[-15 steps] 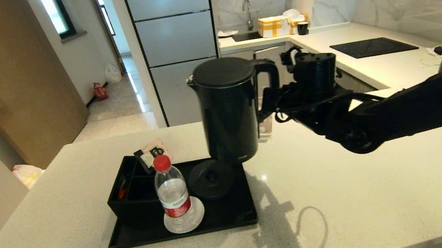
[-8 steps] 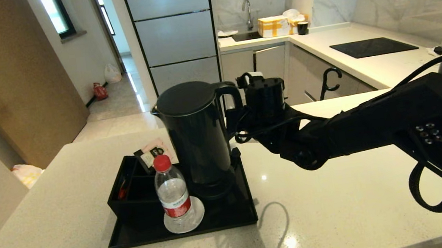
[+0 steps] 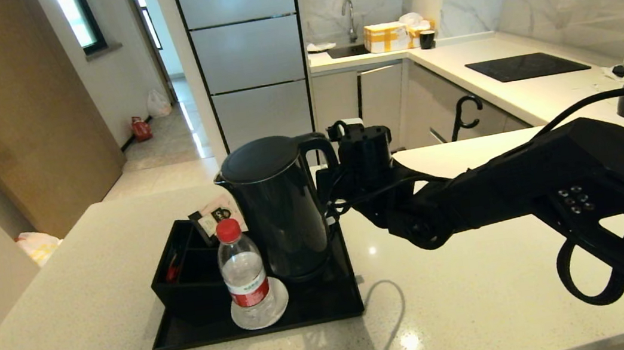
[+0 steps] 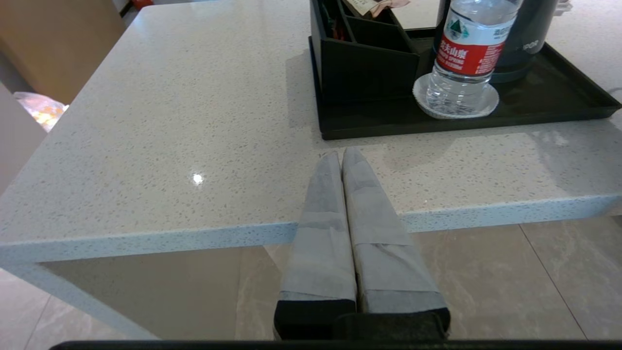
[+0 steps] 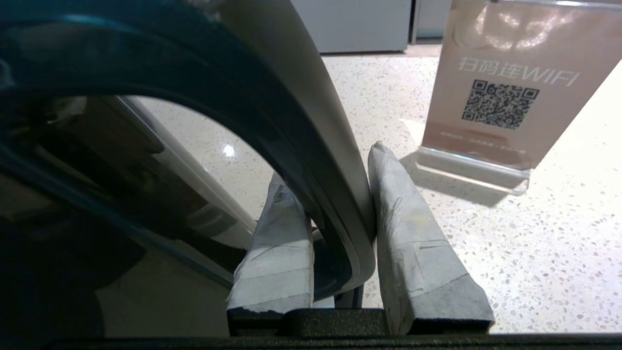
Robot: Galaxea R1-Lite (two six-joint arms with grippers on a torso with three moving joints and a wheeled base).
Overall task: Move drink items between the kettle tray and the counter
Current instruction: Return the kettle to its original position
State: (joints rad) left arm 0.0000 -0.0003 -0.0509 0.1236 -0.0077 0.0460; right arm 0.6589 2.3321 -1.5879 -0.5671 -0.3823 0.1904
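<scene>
The counter [image 3: 485, 297] carries the kettle tray [image 3: 329, 308] near its left part. The kettle [image 3: 277, 209] stands upright in the tray's far right corner, over the round base. The right gripper [image 5: 335, 194] has its fingers closed on the kettle's loop handle [image 5: 335, 160], one inside the loop and one outside. A water bottle [image 3: 244, 274] stands on a coaster by the tray's near edge. The left gripper [image 4: 341, 158] hangs at the counter's near edge, fingers pressed together, holding nothing.
</scene>
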